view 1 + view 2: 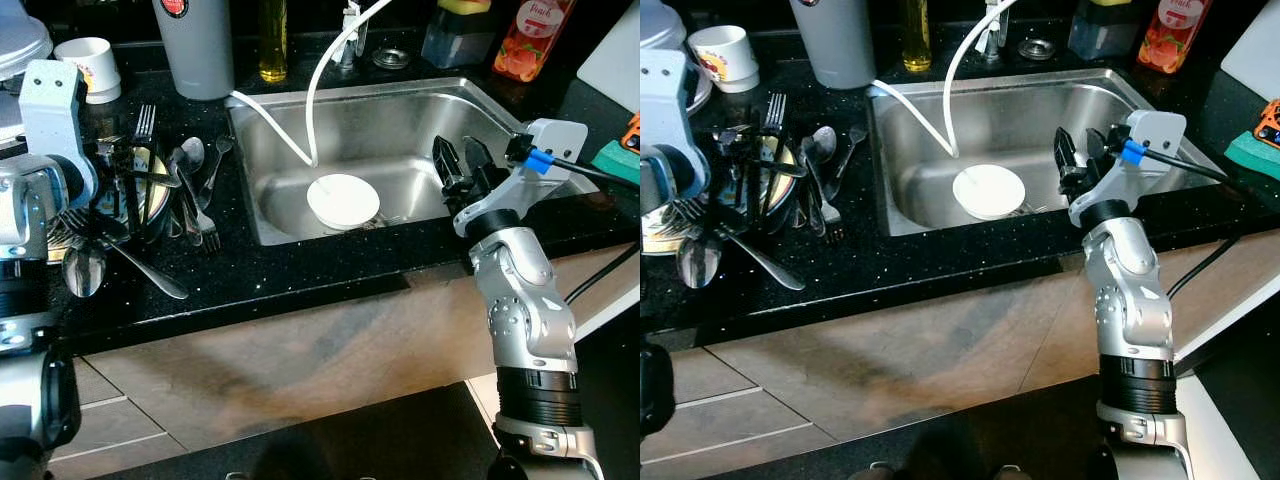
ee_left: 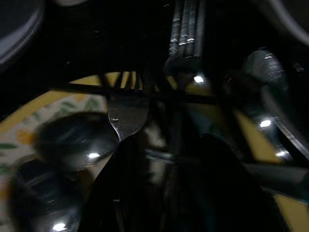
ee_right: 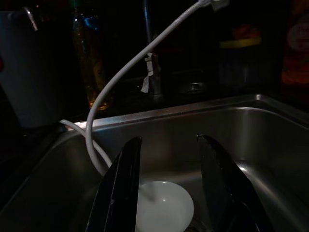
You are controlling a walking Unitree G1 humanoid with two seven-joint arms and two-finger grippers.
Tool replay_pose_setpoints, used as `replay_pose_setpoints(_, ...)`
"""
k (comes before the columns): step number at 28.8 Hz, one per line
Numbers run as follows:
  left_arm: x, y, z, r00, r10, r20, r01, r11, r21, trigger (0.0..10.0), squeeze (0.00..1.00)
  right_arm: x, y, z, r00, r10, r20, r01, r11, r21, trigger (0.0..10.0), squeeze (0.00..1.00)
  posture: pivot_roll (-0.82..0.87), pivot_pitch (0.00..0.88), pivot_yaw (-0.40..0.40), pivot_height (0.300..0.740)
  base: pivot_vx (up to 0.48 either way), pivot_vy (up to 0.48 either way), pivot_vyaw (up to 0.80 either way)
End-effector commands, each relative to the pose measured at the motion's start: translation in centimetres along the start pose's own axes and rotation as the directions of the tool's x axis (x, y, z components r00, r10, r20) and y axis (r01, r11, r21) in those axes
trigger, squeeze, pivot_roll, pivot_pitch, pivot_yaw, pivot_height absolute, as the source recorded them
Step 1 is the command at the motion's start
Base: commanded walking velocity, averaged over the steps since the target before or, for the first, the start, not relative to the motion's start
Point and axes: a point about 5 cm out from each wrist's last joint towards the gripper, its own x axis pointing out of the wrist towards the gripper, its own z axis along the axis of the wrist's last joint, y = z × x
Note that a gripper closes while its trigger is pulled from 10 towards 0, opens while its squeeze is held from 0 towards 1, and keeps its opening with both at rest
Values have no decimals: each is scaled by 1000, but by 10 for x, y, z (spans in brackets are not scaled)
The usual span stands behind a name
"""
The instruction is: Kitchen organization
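Note:
A heap of forks and spoons point(image 1: 180, 195) lies on a yellow-rimmed patterned plate point(image 1: 152, 200) on the black counter, left of the sink. My left gripper point(image 1: 118, 195) is down in this heap; in the left wrist view a fork point(image 2: 126, 113) and spoons point(image 2: 72, 145) lie right before it. A white bowl point(image 1: 343, 200) rests upright on the floor of the steel sink point(image 1: 400, 100). My right gripper point(image 1: 458, 160) hovers open over the sink's right side, with nothing between its fingers point(image 3: 120, 183) and the bowl point(image 3: 164, 205) below and ahead.
A white hose point(image 1: 318, 80) loops from the tap into the sink. Along the back stand a grey jug point(image 1: 195, 50), a cup point(image 1: 90, 65), an oil bottle point(image 1: 272, 40) and a juice bottle point(image 1: 533, 35). A green sponge point(image 1: 620, 155) lies far right. A spoon point(image 1: 83, 268) lies near the counter's front edge.

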Motion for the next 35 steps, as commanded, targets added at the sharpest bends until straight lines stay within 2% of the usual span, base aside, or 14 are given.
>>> replay_pose_setpoints(1,-3,13,2,998,56,-17,-56,998,14,10000,0,-3,-4,3,1000,-12,14,13,1000,-7,10000,0,102,134,1,740,0,0,0)
replay_pose_setpoints(5,-9,21,4,996,83,-20,-83,996,19,10000,0,-3,-6,3,1000,-17,12,17,1000,-9,10000,0,106,134,-4,740,0,0,0)
replay_pose_setpoints(13,-13,24,0,997,55,-46,-56,998,-14,10000,0,1,-2,3,1000,1,14,-1,1000,-2,10000,0,111,132,-11,740,0,0,0)
replay_pose_setpoints(24,-16,29,-15,993,81,-87,-89,991,-100,10000,0,2,-1,2,1000,10,11,-10,1000,1,10000,0,115,122,-15,740,0,0,0)
replay_pose_setpoints(25,-15,29,-17,992,84,-95,-94,989,-112,8275,0,2,-1,2,1000,12,11,-12,1000,1,10000,0,115,122,-15,740,0,0,0)
replay_pose_setpoints(26,-14,29,-21,991,81,-103,-94,988,-121,4627,0,3,-1,3,1000,14,12,-14,1000,1,10000,0,115,122,-15,740,0,0,0)
replay_pose_setpoints(27,-12,28,-24,990,81,-112,-96,986,-136,3098,0,3,-1,3,1000,15,13,-15,1000,1,10000,0,111,116,-19,740,0,0,0)
replay_pose_setpoints(29,-11,28,-27,990,80,-118,-97,984,-147,3098,0,3,-1,3,1000,16,13,-16,1000,0,10000,0,111,116,-19,740,0,0,0)
replay_pose_setpoints(30,-8,28,-30,989,75,-125,-95,982,-161,0,0,4,-1,3,1000,17,14,-17,1000,-1,10000,0,110,113,-19,740,0,0,0)
replay_pose_setpoints(35,-3,27,-36,988,76,-136,-97,983,-155,0,0,3,-1,3,1000,16,15,-16,1000,-3,10000,0,104,107,-14,740,0,0,0)
